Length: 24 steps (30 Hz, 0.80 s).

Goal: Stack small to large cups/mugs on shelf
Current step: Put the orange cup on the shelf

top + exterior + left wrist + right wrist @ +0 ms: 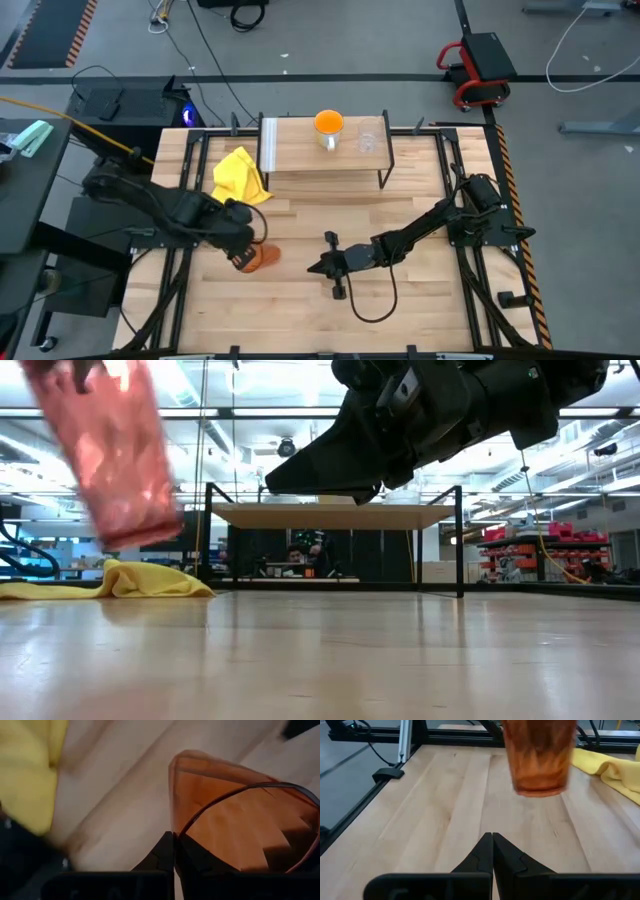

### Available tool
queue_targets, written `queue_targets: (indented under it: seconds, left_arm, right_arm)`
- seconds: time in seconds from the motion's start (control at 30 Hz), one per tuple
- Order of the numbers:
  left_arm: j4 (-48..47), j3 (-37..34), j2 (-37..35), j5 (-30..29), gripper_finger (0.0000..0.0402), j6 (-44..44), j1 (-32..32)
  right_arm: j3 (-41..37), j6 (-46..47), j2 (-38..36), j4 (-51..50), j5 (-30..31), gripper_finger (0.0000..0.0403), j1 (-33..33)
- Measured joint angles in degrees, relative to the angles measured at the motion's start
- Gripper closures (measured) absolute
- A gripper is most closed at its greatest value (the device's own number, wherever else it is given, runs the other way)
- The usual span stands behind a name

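Ribbed brown-orange tumbler (538,757) hangs off the tabletop (420,320) in the left claw (243,258).

Left claw fingers pinch the tumbler's rim, lifting it clear of the wood near the yellow cloth (241,177); the right claw (318,267) hovers mid-tabletop, fingers pressed together on nothing. Three vessels in all: the one tumbler aloft, one orange mug (328,126) and one clear cup (367,142) side by side on the single shelf (300,150). One cloth.
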Motion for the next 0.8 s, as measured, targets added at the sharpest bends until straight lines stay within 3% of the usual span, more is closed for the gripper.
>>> queue_targets:
  seconds: [0.4,0.8]
  left_arm:
    - [-2.2,0.0,8.7,13.5,0.0390,5.1,9.2]
    - [-0.1,0.0,10.3,14.1,0.0390,9.9,12.9]
  right_arm:
    - [0.0,-0.4,0.0,-0.2,0.1,0.0395,0.0]
    - [0.0,-0.7,0.0,-1.4,0.1,0.0395,0.0]
